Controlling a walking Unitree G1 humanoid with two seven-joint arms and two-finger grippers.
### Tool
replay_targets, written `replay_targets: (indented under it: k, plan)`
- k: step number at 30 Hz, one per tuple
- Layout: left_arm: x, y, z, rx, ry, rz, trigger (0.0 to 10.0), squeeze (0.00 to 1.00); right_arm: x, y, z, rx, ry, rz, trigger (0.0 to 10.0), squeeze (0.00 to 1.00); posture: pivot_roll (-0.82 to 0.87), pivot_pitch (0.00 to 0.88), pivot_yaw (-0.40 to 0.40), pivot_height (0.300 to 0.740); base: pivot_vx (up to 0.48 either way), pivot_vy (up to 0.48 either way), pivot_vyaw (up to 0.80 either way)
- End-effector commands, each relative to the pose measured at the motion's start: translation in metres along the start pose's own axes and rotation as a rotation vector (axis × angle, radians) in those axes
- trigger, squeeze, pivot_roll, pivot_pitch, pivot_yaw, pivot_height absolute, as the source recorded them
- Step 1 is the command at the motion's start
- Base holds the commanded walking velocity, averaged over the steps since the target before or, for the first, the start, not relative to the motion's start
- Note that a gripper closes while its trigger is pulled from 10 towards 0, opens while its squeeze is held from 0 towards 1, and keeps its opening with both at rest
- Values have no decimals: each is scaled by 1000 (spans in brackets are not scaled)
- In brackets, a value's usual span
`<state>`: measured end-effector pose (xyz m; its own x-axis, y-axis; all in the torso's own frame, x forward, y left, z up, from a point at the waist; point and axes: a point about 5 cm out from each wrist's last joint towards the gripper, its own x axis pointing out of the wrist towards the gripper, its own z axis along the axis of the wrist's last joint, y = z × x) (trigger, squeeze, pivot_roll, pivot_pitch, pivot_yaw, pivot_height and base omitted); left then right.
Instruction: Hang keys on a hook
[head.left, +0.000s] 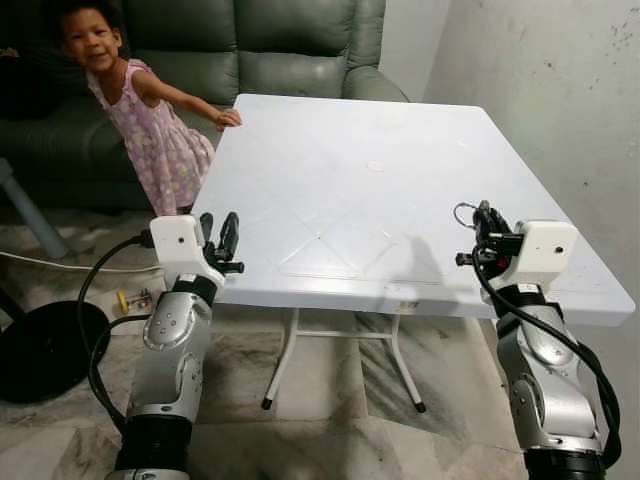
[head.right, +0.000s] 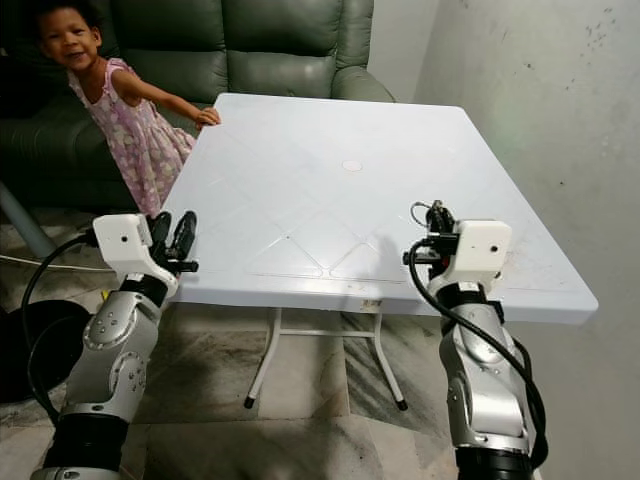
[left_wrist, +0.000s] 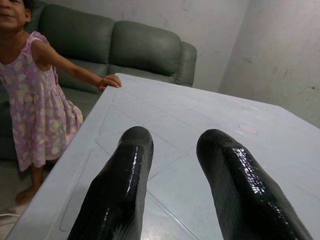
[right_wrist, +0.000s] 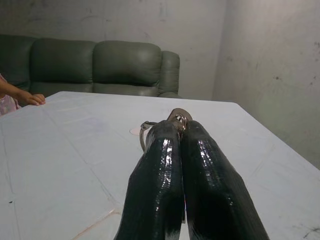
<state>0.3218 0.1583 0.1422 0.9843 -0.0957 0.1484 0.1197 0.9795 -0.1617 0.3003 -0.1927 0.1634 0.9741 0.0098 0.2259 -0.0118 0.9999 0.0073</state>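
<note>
Right wrist view showed the right pincer (right_wrist: 181, 131) with its two black fingers pressed together, clamping a small metal key ring with keys (right_wrist: 176, 117) whose loop and a thin wire ring stuck out just past the fingertips. From the head cameras, that pincer hovered over the near right part of the square white plastic desk (head.left: 400, 140), the ring's wire loop (head.left: 464, 214) curling out on the side toward the left arm. Across the desk, the left pincer (head.left: 219, 236) was held at the near left edge, its fingers (left_wrist: 125, 170) spread moderately apart with nothing between them. Beyond the left pincer, a child in a pink flowered dress (head.left: 150, 130) stood beside the desk with one hand (head.left: 229, 118) resting on its far left corner. Behind the child and the desk stood a dark green leather sofa (head.left: 290, 45), and a grey plaster wall (head.left: 560, 90) ran along the side of the right pincer.
</note>
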Motion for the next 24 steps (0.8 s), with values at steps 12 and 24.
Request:
replay_targets:
  k: [12,24]
  plan:
    - [-5,-9,9,-2,-52,-75,10000,0,-8,7,4,50,-38,74,10000,0,112,0,-62,736,0,0,0]
    - [-4,-14,5,-10,-24,-89,10000,0,-8,7,-3,36,4,70,10000,0,114,0,-54,736,0,0,0]
